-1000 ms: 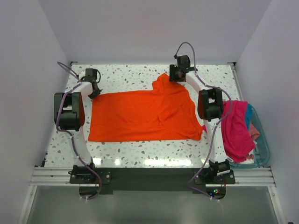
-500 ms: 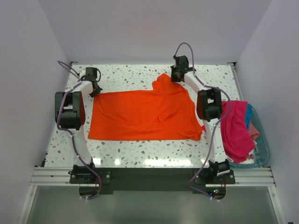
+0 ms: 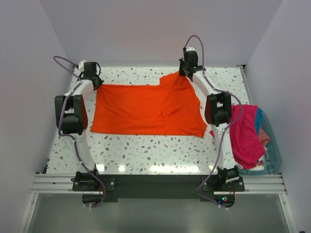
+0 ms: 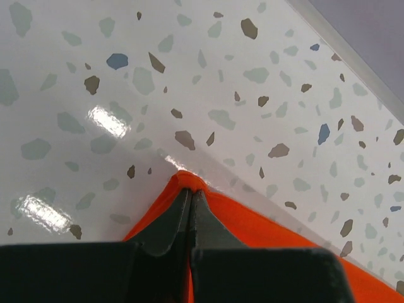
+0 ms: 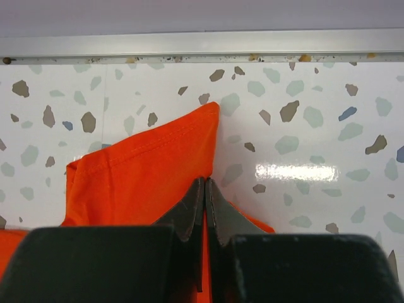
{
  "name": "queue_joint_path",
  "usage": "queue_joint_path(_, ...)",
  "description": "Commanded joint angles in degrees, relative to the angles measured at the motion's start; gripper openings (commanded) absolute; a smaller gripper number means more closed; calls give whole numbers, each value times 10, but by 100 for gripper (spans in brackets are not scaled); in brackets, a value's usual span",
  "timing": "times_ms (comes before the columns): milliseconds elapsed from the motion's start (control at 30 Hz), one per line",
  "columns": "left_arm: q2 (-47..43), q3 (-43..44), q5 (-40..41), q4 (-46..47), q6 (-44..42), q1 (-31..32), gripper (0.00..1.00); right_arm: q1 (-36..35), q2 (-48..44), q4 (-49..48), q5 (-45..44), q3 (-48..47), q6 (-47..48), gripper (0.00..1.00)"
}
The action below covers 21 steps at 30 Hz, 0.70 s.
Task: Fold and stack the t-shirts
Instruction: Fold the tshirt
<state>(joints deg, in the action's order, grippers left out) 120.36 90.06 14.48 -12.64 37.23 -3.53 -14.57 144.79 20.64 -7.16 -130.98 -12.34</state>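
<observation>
An orange t-shirt (image 3: 148,109) lies spread across the middle of the speckled table (image 3: 146,155). My left gripper (image 3: 95,81) is shut on its far left corner (image 4: 186,180), which bunches over the closed tips (image 4: 190,192). At the far right corner my right gripper (image 3: 187,73) is shut on a raised orange flap (image 5: 158,170); its closed tips (image 5: 206,183) pinch the cloth edge. A magenta-pink t-shirt (image 3: 245,133) hangs over the bin, with a paler pink one (image 3: 265,137) beneath it.
A teal plastic bin (image 3: 273,155) stands at the table's right edge beside the right arm. A metal rail (image 5: 202,44) runs along the table's far edge, close ahead of the right gripper. White walls enclose the table on three sides.
Both grippers have shut on the orange shirt's far corners and pulled them up and toward the back wall. The far edge is not yet stretched taut between them.
</observation>
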Motion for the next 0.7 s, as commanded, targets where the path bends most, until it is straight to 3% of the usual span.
queue_joint_path(0, 6, 24, -16, 46, -16, -15, 0, 2, -43, -35, -26, -17, 2, 0)
queue_joint_path(300, -23, -9, -51, 71, -12, -37, 0, 2, -155, -68, -42, 106, -2, 0)
queue_joint_path(667, -94, -103, -67, 84, -1, -45, 0, 2, -318, -133, -37, 358, -50, 0)
